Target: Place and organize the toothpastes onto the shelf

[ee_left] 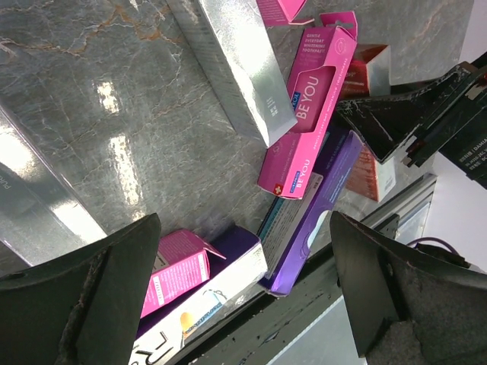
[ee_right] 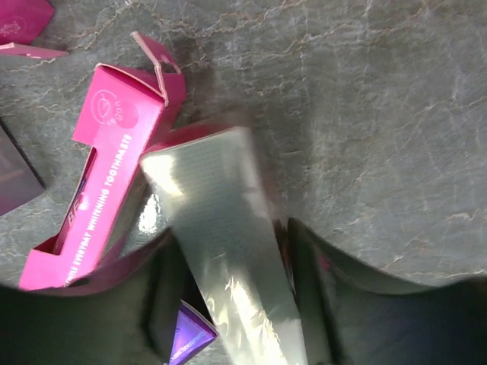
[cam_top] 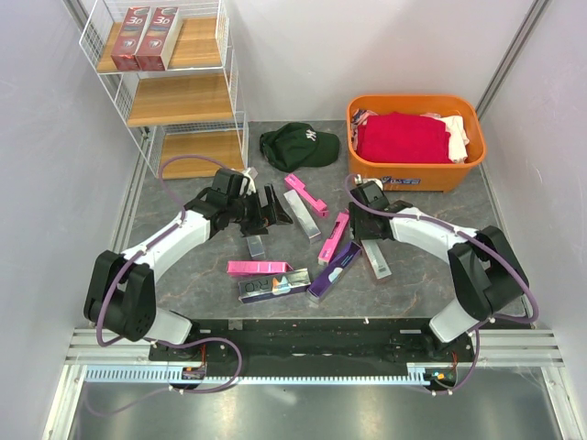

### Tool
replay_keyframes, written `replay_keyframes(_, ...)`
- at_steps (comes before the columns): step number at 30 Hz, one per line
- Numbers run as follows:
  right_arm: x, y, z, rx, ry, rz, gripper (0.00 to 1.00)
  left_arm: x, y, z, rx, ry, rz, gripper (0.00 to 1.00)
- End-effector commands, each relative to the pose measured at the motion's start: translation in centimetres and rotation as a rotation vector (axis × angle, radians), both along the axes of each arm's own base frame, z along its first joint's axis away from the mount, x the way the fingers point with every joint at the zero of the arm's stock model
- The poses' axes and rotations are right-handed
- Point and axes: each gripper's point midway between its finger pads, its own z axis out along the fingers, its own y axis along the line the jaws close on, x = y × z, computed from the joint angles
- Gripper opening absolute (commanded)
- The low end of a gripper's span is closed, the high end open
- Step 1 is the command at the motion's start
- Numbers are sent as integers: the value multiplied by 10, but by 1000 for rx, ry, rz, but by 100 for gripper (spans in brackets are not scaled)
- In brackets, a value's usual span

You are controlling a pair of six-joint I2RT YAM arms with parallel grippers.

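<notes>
- Silver box (ee_right: 205, 182) is at the right edge of the scattered pile, right of centre on the table (cam_top: 183, 266) and well apart from the shelf (cam_top: 183, 96). It is blurred in the wrist view, so whether it is off the table cannot be told.
- Right gripper (ee_right: 228, 237): fingers are at both long sides of the box, near one end. They are still closing, and contact is not sharply shown.
- With an end grip, droop or swing is expected. A slow, straight lift is advised, with the box kept level.
- Pink box (ee_right: 99, 182), flap open, lies just beside it, and the purple box (cam_top: 335, 270) is near. Height should be gained before any sideways travel.
- Left gripper (ee_left: 245, 220): fingers are wide apart, nothing is held, and it hovers over the pile on the shelf side. The path must be routed clear of it, or a handover considered, since the shelf looks a long reach for the right arm.
- Red boxes (cam_top: 147, 38) lie side by side on the top board. The silver box is best laid parallel to them, long edges aligned.
</notes>
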Motion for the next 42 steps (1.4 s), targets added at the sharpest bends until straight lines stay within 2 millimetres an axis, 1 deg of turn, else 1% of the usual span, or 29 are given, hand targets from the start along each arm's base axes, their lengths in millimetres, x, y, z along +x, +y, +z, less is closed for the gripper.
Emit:
replay_keyframes(1,13,6,9,30,-29,3,47,3,-6,14,-45,-34,-1,99)
replay_keyframes(4,22,9,21,52,-62,-4,41,3,-6,19,-49,-49,1,99)
replay_keyframes(7,32,14,38,81,-107,-6,39,3,-5,24,-54,-63,4,99)
replay_keyframes(12,50,16,81,124,-212,-27,36,4,-4,36,-58,-103,2,99)
replay_keyframes(16,65,14,125,170,-331,-65,35,7,-3,44,-55,-132,2,99)
replay_keyframes(17,73,16,141,199,-377,-75,35,7,-3,46,-58,-133,-1,99)
replay_keyframes(19,80,19,163,241,-426,-93,35,8,-6,52,-78,-135,-10,99)
replay_keyframes(20,88,22,183,270,-471,-100,34,9,-6,55,-85,-138,-16,99)
replay_keyframes(21,91,24,193,289,-495,-107,34,10,-7,59,-100,-136,-19,99)
replay_keyframes(22,94,25,205,319,-520,-119,34,12,-7,66,-111,-148,-22,99)
replay_keyframes(23,99,30,224,363,-565,-119,34,14,-6,71,-125,-155,-20,99)
replay_keyframes(24,101,33,235,394,-592,-115,34,15,-6,76,-131,-163,-19,99)
replay_keyframes(26,106,39,269,474,-679,-118,35,20,-5,94,-158,-194,-18,99)
replay_keyframes(27,107,40,280,501,-710,-120,34,23,-7,106,-175,-215,-21,99)
replay_keyframes(28,107,40,295,537,-749,-127,34,24,-7,113,-188,-227,-24,99)
replay_keyframes(29,108,41,316,578,-808,-128,35,24,-8,121,-213,-230,-29,99)
replay_keyframes(30,107,39,325,598,-831,-141,35,27,-10,134,-239,-262,-35,99)
replay_keyframes(31,108,40,348,655,-897,-145,35,27,-11,141,-260,-275,-41,99)
replay_keyframes(32,107,39,359,680,-923,-150,35,24,-14,151,-297,-280,-49,99)
replay_keyframes(33,104,38,371,709,-952,-152,35,27,-16,162,-327,-313,-56,99)
replay_keyframes(34,101,38,389,750,-1003,-144,35,27,-18,169,-352,-328,-63,99)
replay_keyframes(35,99,38,398,778,-1025,-141,35,24,-20,177,-389,-326,-71,99)
replay_keyframes(36,93,36,411,809,-1058,-137,35,22,-21,182,-410,-336,-80,99)
replay_keyframes(37,87,33,428,852,-1110,-141,35,24,-23,193,-442,-383,-91,99)
replay_keyframes(38,84,30,429,885,-1124,-152,35,21,-26,200,-481,-380,-104,99)
replay_keyframes(39,73,24,443,926,-1169,-154,35,19,-28,203,-505,-391,-112,99)
replay_keyframes(40,67,19,450,966,-1223,-166,36,20,-30,215,-543,-443,-130,99)
replay_keyframes(41,62,15,456,998,-1248,-174,36,16,-33,222,-589,-435,-145,99)
replay_keyframes(42,51,9,467,1047,-1280,-182,36,14,-34,222,-612,-433,-153,99)
